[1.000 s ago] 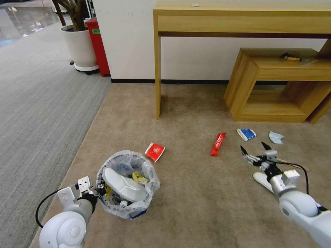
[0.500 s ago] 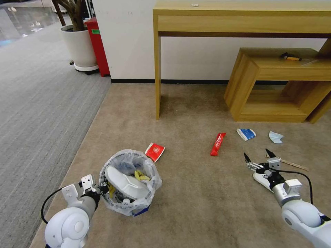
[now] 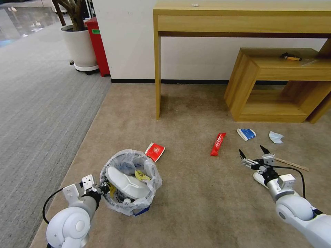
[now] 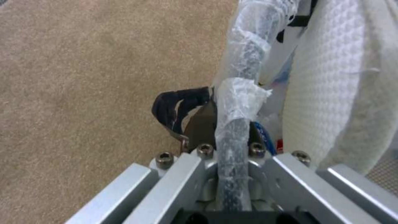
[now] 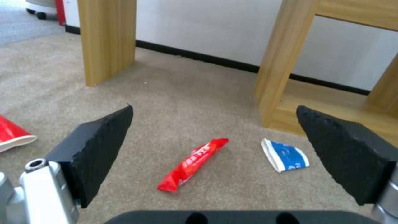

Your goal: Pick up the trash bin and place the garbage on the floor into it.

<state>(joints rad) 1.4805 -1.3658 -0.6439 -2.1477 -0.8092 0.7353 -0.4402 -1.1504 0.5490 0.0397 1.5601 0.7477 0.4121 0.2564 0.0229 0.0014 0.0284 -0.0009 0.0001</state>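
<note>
The trash bin [image 3: 138, 206] with its clear liner stands on the beige floor [image 3: 193, 193], a white slipper [image 3: 126, 184] lying in it. My left gripper [image 3: 102, 188] is shut on the bin's near rim [image 4: 236, 124], one black finger [image 4: 176, 107] outside the liner. My right gripper [image 3: 252, 154] hovers open above the carpet, over a second white slipper [image 3: 258, 179]. Beyond its open jaws [image 5: 214, 108] lie a long red wrapper [image 5: 191, 165] [image 3: 218, 144] and a blue-white packet [image 5: 285, 155] [image 3: 246, 134]. A square red packet [image 3: 154, 152], a pale blue mask [image 3: 276, 137] and a wooden stick [image 3: 291, 164] also lie on the floor.
A tall wooden desk [image 3: 157, 69] stands against the wall, with a low wooden shelf [image 3: 276, 86] beneath its right part. A white plant pot [image 3: 80, 48] and a red box [image 3: 98, 44] sit at the back left. Grey ribbed carpet [image 3: 38, 113] runs along the left.
The bin and left arm shifted slightly right, then held still. My right gripper dipped toward the slipper, then moved a little forward and left, staying open.
</note>
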